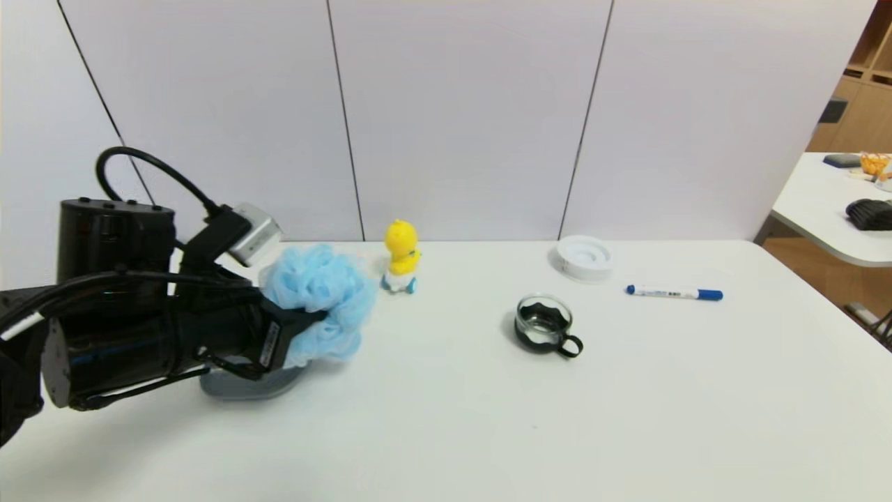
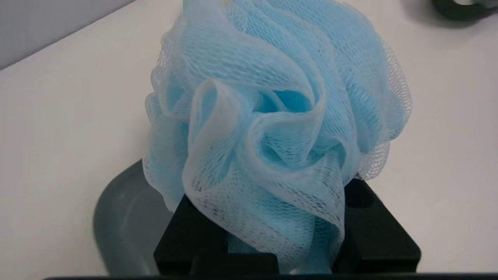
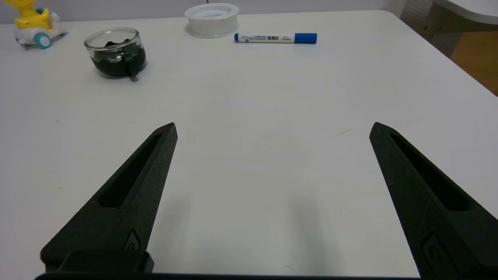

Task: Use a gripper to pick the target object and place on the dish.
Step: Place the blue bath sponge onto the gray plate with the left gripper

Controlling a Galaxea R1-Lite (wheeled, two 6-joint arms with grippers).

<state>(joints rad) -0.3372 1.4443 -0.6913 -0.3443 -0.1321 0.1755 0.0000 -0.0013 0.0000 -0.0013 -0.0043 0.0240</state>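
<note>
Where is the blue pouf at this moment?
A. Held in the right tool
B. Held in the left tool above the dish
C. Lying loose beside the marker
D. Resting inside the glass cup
B: the left tool is shut on the pouf, with the dish showing just beneath it; the right tool is open and holds nothing.

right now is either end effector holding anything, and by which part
The left end effector holds the blue bath pouf by its lower ruffles, above the dish. The right end effector is open, empty.

The blue pouf (image 1: 322,300) and the left gripper (image 1: 306,328) hide most of the dish (image 1: 240,387), and its fingertips are buried.
</note>
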